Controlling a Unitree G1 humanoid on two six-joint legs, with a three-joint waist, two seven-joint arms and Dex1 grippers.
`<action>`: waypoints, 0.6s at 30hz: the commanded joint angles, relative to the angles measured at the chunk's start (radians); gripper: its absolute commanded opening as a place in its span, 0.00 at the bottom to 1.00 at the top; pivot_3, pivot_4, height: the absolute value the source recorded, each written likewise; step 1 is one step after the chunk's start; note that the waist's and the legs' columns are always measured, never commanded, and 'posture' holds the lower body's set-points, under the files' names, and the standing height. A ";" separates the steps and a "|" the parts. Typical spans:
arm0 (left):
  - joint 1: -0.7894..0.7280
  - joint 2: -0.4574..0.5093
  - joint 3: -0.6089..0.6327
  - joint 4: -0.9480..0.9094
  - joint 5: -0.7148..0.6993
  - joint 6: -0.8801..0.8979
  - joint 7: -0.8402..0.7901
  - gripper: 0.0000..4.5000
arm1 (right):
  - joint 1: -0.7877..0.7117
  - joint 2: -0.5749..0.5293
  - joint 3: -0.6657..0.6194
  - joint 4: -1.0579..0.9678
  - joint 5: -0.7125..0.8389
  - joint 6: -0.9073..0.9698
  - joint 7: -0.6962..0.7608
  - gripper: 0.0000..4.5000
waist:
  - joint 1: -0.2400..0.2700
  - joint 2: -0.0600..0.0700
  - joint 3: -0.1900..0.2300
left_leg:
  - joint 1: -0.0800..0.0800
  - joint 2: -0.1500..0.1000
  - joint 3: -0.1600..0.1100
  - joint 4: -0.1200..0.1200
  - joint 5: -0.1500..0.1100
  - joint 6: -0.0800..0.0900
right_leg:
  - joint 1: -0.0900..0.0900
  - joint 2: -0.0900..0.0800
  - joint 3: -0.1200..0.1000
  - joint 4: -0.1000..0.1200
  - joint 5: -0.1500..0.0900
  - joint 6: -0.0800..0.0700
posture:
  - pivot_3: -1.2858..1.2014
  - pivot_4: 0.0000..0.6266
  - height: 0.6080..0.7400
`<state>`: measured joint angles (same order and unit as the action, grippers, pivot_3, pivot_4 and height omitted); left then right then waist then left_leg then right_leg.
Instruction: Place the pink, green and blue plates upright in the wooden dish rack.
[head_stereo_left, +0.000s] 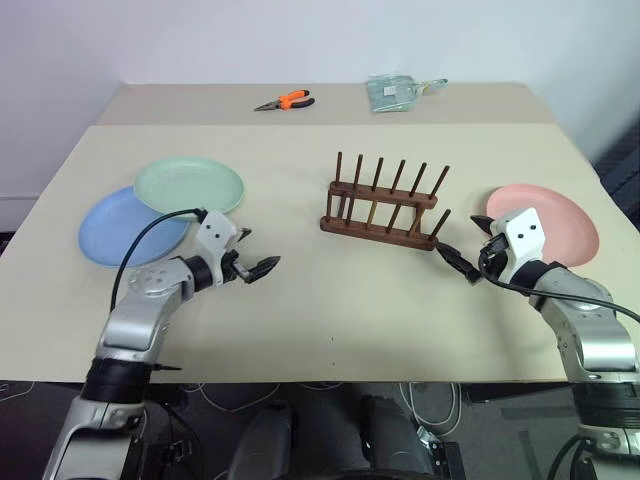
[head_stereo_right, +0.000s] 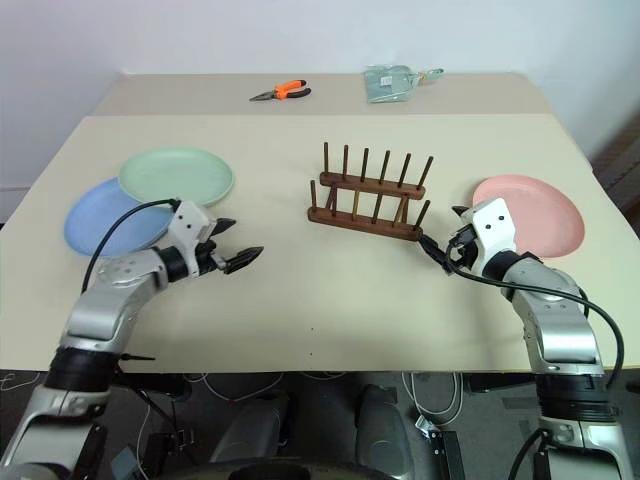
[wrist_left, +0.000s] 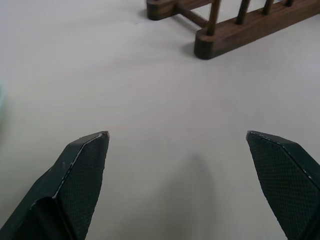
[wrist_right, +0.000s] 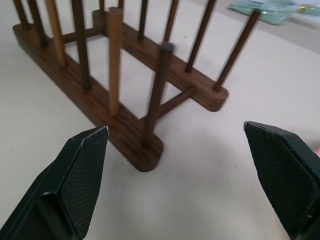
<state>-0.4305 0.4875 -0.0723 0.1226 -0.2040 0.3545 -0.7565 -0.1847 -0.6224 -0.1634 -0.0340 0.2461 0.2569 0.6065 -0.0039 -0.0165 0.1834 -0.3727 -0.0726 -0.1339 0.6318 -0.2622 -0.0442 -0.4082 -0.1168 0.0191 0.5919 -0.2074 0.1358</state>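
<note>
Lying flat on the surface (head_stereo_left: 300, 320), the pink plate (head_stereo_left: 560, 215) at right could slide from the right gripper (head_stereo_left: 472, 248), whose spread fingers sit near the dark wooden dish rack (head_stereo_left: 383, 210) mid-frame; the left gripper (head_stereo_left: 255, 262) is likewise spread, empty.

Both eye views look forward and down from head height over the whole table (head_stereo_left: 300, 330), sharing nearly the same scene (slightly offset sideways). Each wrist view sits low and close above the tabletop, facing the wooden dish rack (wrist_right: 125, 125), which all views share.
</note>
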 joint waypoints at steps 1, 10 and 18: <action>-0.165 -0.059 -0.095 0.250 0.087 -0.154 -0.062 1.00 | 0.018 0.031 0.009 -0.065 -0.036 -0.032 -0.051 0.99 | 0.007 0.000 0.000 | 0.000 0.000 0.000 0.000 0.000 0.000 | 0.000 0.000 0.000 0.000 0.000 0.000 | 0.52 0.24 1.00; -0.548 -0.256 -0.169 0.940 0.229 -0.462 -0.135 1.00 | 0.222 0.102 -0.041 -0.341 -0.058 0.046 -0.195 0.99 | 0.017 -0.002 0.000 | -0.001 -0.001 0.000 0.000 0.000 0.001 | 0.000 0.000 0.000 -0.002 -0.001 0.003 | 0.52 0.24 1.00; -0.608 -0.317 -0.130 1.071 0.250 -0.551 -0.162 0.47 | 0.321 0.112 -0.085 -0.443 -0.067 0.091 -0.243 1.00 | 0.015 -0.002 -0.001 | 0.000 0.000 0.000 0.000 -0.001 0.001 | 0.001 0.000 0.000 -0.002 -0.002 0.006 | 0.52 0.24 1.00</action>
<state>-1.0271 0.1775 -0.2105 1.1823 0.0326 -0.1846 -0.9121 0.1394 -0.5090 -0.2159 -0.4325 0.1777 0.3476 0.3696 0.0113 -0.0188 0.1826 -0.3730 -0.0730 -0.1335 0.6321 -0.2627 -0.0432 -0.4073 -0.1170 0.0187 0.5897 -0.2093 0.1419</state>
